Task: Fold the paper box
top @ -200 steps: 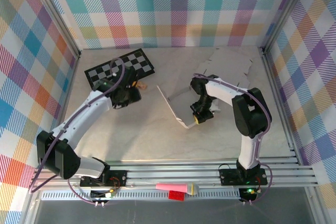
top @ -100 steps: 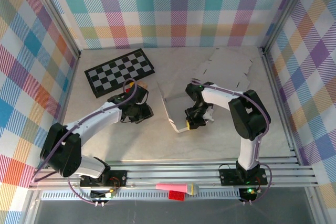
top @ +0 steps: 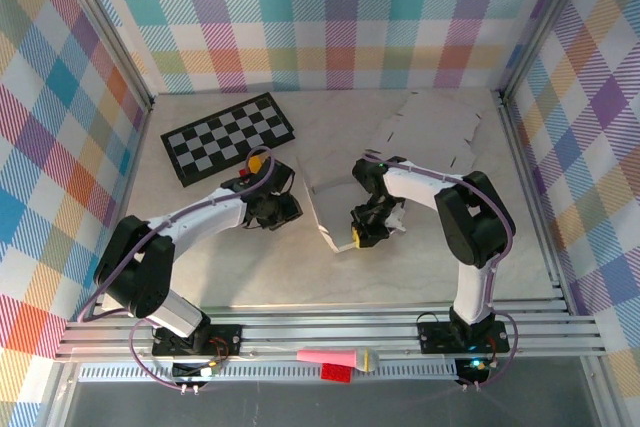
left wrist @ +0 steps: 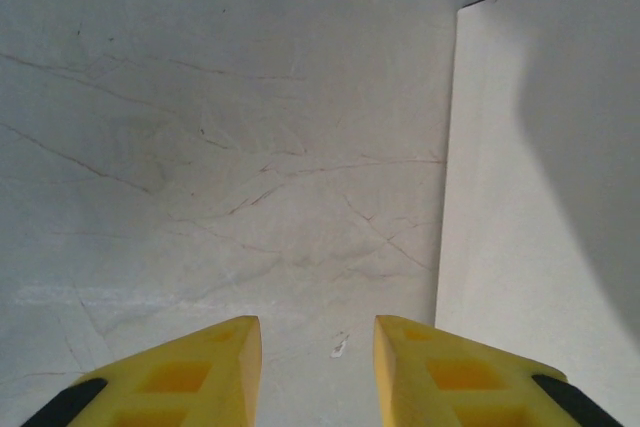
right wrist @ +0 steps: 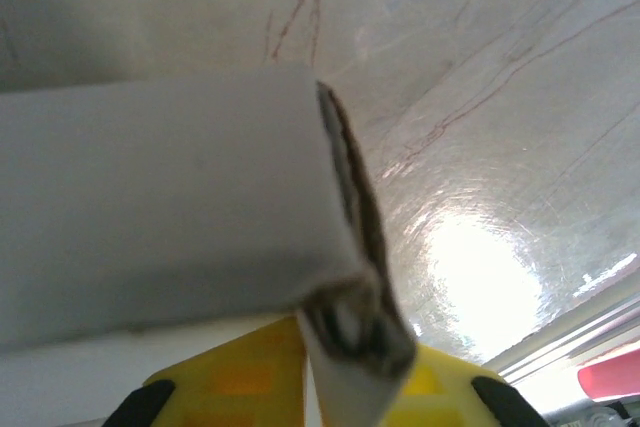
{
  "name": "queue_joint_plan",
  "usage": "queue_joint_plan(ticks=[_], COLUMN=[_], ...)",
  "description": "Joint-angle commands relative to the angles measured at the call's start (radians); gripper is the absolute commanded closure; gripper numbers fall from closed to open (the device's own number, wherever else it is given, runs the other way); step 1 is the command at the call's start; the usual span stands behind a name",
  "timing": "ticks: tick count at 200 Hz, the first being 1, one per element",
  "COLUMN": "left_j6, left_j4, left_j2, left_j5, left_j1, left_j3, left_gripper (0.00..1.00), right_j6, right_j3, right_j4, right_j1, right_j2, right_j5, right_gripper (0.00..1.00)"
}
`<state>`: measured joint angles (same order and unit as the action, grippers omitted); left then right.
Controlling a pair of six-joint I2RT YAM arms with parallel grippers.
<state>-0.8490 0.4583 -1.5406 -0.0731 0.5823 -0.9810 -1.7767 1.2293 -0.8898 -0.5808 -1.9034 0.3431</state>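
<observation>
The paper box is white card, partly folded, standing in the middle of the marble table with its left wall raised. My right gripper is at the box's near right corner. In the right wrist view a doubled flap of the box runs down between the yellow fingers, with the right gripper shut on it. My left gripper sits just left of the raised wall. In the left wrist view its gripper is open over bare table, and the box wall rises at the right.
A black-and-white checkerboard mat lies at the back left. A flat cut card sheet lies at the back right. Plaid walls close off three sides. A pink and red object rests on the front rail.
My left gripper has travelled right, from near the checkerboard to beside the box's left wall. The right gripper shifted slightly left with the flap, and the box moved a little with it.
</observation>
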Motion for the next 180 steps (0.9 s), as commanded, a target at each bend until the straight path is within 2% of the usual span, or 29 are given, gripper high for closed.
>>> queue_joint_plan(ticks=[1, 18, 69, 97, 118, 130, 147, 180], left_j6=[-0.001, 0.005, 0.019, 0.024, 0.022, 0.021, 0.02, 0.025], left_j4=[-0.021, -0.027, -0.025, -0.02, -0.021, -0.022, -0.027, -0.04], left_j2=[-0.027, -0.046, -0.079, -0.091, -0.1, -0.101, -0.096, -0.071], left_j5=[0.013, 0.007, 0.018, 0.018, 0.014, 0.015, 0.011, 0.002], left_j1=[0.008, 0.007, 0.007, 0.007, 0.007, 0.007, 0.008, 0.007], left_j3=[-0.025, -0.037, -0.091, -0.112, -0.12, -0.123, -0.128, -0.14], left_gripper=[0.66, 0.66, 0.67, 0.67, 0.67, 0.67, 0.67, 0.66], right_j6=[-0.044, -0.05, 0.019, 0.066, 0.135, 0.211, 0.404, 0.822], right_j3=[0.008, 0.006, 0.061, 0.094, 0.127, 0.163, 0.217, 0.237], right_j4=[-0.02, -0.017, -0.073, -0.117, -0.128, -0.124, -0.094, 0.007], right_j1=[-0.016, -0.023, -0.027, -0.027, -0.027, -0.027, -0.028, -0.042], right_j2=[0.019, 0.04, 0.112, 0.145, 0.178, 0.192, 0.213, 0.29], right_j5=[0.026, 0.022, -0.042, -0.078, -0.133, -0.174, -0.219, -0.19], right_gripper=[0.73, 0.61, 0.38, 0.32, 0.3, 0.3, 0.31, 0.34])
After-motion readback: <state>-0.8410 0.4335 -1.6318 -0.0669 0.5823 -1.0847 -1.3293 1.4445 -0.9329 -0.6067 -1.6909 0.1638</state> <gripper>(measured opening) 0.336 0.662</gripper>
